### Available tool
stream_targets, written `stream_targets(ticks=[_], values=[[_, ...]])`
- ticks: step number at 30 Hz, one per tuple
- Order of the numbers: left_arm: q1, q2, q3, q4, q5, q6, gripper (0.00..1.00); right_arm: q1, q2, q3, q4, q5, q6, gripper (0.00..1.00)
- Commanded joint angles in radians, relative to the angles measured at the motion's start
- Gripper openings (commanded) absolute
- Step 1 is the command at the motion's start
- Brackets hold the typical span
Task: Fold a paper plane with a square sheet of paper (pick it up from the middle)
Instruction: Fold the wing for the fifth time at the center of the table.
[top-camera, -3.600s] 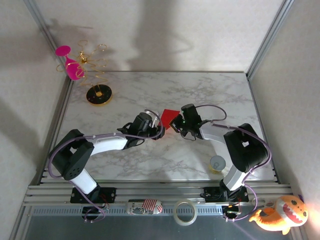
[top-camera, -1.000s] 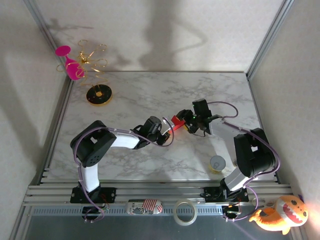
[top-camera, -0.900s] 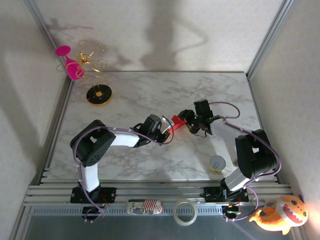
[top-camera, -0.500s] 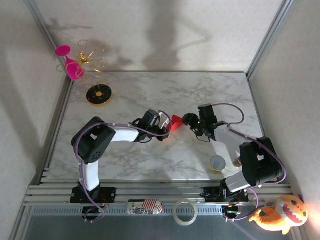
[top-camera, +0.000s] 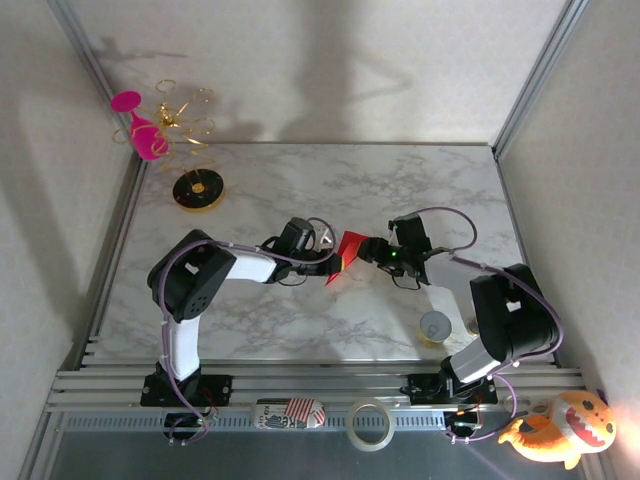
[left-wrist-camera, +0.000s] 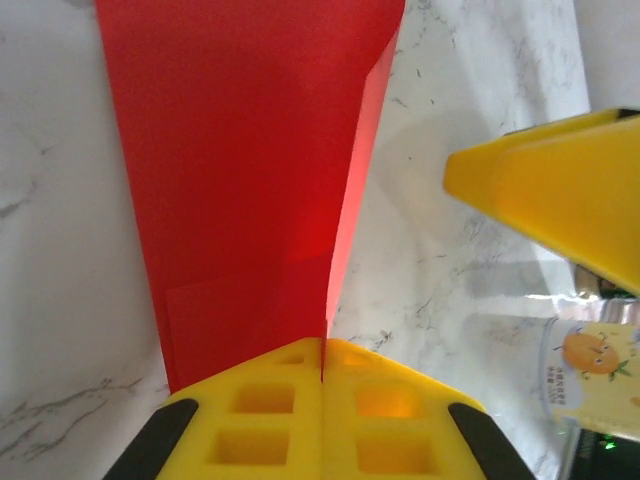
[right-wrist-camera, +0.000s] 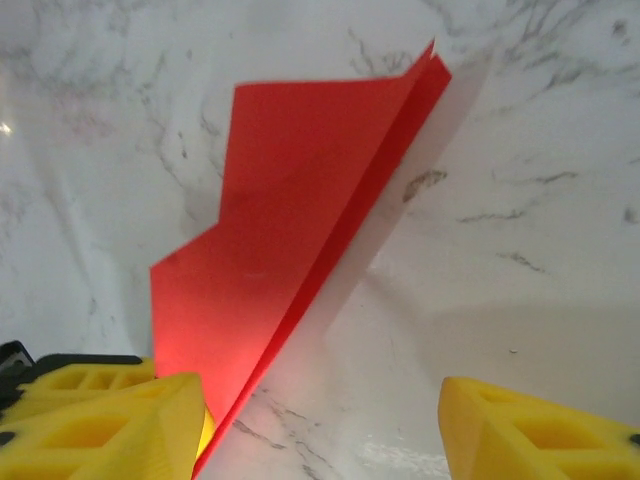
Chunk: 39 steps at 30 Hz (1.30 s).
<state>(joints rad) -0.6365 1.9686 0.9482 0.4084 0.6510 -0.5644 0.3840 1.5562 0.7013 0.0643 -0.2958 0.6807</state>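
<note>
The square sheet of paper (top-camera: 347, 251), thin, bright red and folded along a sharp crease into a narrower two-layered shape, sits over the middle of the white marble counter (top-camera: 300, 190), directly between the two arms. The left end effector (top-camera: 325, 259) is just to its left and has it pinched. In the left wrist view the yellow fingers (left-wrist-camera: 262, 415) are pressed fully together with the paper's (left-wrist-camera: 240, 150) narrow end caught in the seam between them, and the sheet widens away from the grip. The right end effector (top-camera: 373, 250) is just to the right of the sheet, with its fingers spread well apart and nothing gripped. In the right wrist view the folded edge of the paper (right-wrist-camera: 300, 230) runs down towards the left finger (right-wrist-camera: 130, 425), while the other finger stands well clear on the right. Whether that left finger touches the sheet cannot be told. The paper throws a soft shadow on the marble beside its crease. A pink wine glass (top-camera: 140, 125) hangs far off at the far left corner.
</note>
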Motion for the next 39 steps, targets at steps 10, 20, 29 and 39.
stream_targets(ticks=[10,20,29,39], values=[[0.017,0.031,-0.071,0.161,0.050,-0.207,0.00,0.004,0.122,0.098,-0.008,-0.096,-0.116,0.59],[0.023,0.046,-0.080,0.180,0.052,-0.229,0.00,0.031,0.205,0.178,-0.059,-0.027,-0.133,0.54],[0.029,0.053,-0.093,0.185,0.047,-0.235,0.01,0.061,0.282,0.231,-0.099,0.021,-0.121,0.59],[0.035,0.035,-0.110,0.197,0.048,-0.241,0.10,0.098,0.354,0.280,-0.195,0.152,-0.110,0.61]])
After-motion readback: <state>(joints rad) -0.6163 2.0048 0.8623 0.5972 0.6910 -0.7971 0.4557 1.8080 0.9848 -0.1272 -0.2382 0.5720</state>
